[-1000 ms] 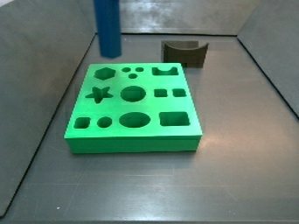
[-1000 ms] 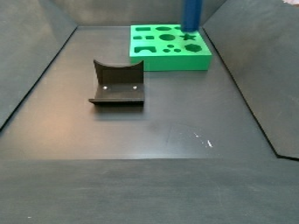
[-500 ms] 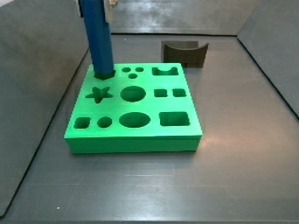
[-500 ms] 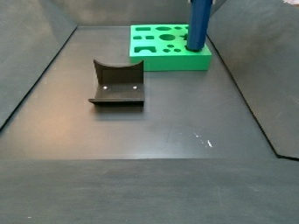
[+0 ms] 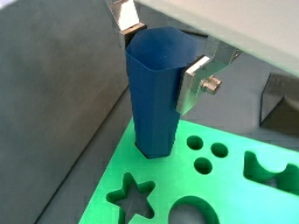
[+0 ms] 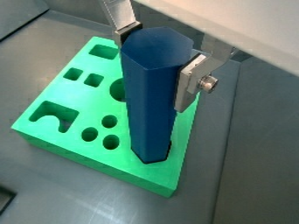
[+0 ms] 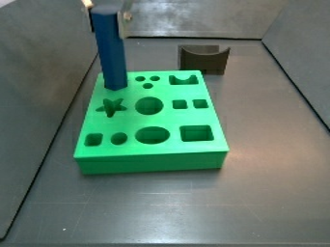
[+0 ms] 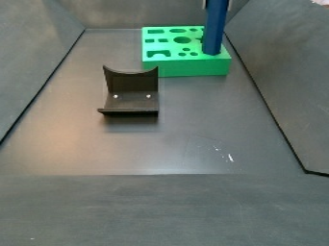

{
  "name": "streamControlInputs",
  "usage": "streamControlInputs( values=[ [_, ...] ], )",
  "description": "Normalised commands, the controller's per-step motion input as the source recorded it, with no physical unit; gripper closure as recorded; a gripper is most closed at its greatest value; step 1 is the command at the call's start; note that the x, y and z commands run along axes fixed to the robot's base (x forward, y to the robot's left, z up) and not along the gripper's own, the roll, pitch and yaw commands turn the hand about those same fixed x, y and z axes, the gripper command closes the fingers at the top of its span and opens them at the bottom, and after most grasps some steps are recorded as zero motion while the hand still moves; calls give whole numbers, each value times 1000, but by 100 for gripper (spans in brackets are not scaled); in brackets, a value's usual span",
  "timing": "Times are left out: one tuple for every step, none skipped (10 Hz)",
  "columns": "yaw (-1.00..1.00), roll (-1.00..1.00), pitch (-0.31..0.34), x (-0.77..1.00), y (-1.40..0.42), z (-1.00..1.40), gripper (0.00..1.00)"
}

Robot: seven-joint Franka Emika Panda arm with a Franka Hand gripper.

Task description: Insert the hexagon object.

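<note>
The hexagon object, a tall matte blue bar, stands upright with its lower end at the hexagonal hole in a back corner of the green board. It also shows in a side view over the board. My gripper is shut on the bar's upper end. Both wrist views show the bar between the silver fingers, with the gripper above the board. How deep the bar sits cannot be told.
The board has several other holes: a star, circles, squares and a notched shape. The dark fixture stands on the grey floor apart from the board. Grey walls enclose the floor.
The bar has come down from high above the board to its hexagonal hole; its top end now shows in the side view.
</note>
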Motion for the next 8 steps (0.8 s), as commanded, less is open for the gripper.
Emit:
streamControlInputs(
  values=[
    [-100, 0, 36, 383, -200, -620, 100],
    [-74, 11, 0, 166, -69, -523, 100],
    [0, 121, 0, 0, 0, -434, 100],
    [0, 164, 0, 43, 0, -337, 100],
    [0, 123, 20, 57, 9, -326, 100],
    [0, 97, 6, 37, 6, -351, 100],
    [0, 0, 0, 0, 0, -286, 100],
    [0, -50, -33, 0, 0, -129, 100]
  ],
)
